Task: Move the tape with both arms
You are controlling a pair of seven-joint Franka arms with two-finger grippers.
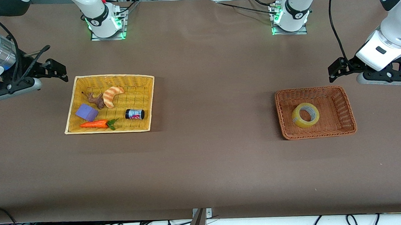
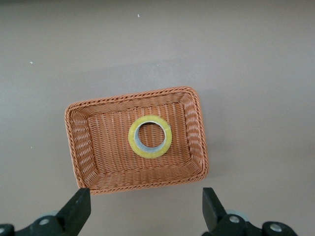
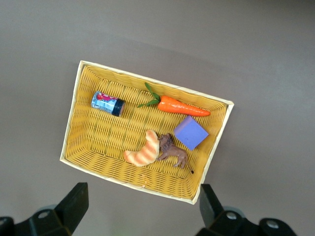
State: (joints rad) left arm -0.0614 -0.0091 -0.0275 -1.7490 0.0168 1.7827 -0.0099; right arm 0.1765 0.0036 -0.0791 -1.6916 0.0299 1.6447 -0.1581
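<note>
- The tape (image 1: 305, 115) lies flat, hole upward, near the middle of the orange-brown basket (image 1: 348, 108), which sits on the surface (image 1: 213, 91) toward the left arm's end. Nothing else is in that basket, so the roll is free on all sides.
- The left pincer (image 2: 146, 209) hangs above the surface just beside the orange-brown basket's rim, on the side farther from the front camera. Its fingers (image 2: 78, 209) are spread wide and hold nothing. The left wrist view looks straight down onto the roll, which suggests the arm is staged for a descent onto it.
- The right pincer (image 3: 142, 209) hangs above the surface just beside the yellow basket (image 1: 72, 109), toward the right arm's end. Its fingers (image 3: 74, 206) are likewise spread wide and empty. This arm waits.
- The yellow basket contains a croissant toy (image 1: 112, 95), a brown animal figure (image 1: 96, 99), a purple block (image 1: 86, 112), a toy carrot (image 1: 95, 124) and a small black-lidded jar (image 1: 134, 114). These lie toward the basket's edges; a bare patch remains near the jar, a likely set-down spot.
- The two baskets are well apart, with bare surface between them. Judgement: neither arm alone is likely to cover both baskets comfortably, hence a handover between them.
- Judgement: no step of the transfer is done yet. The next move calls for the left pincer to close either across the ring wall or over the whole roll.
</note>
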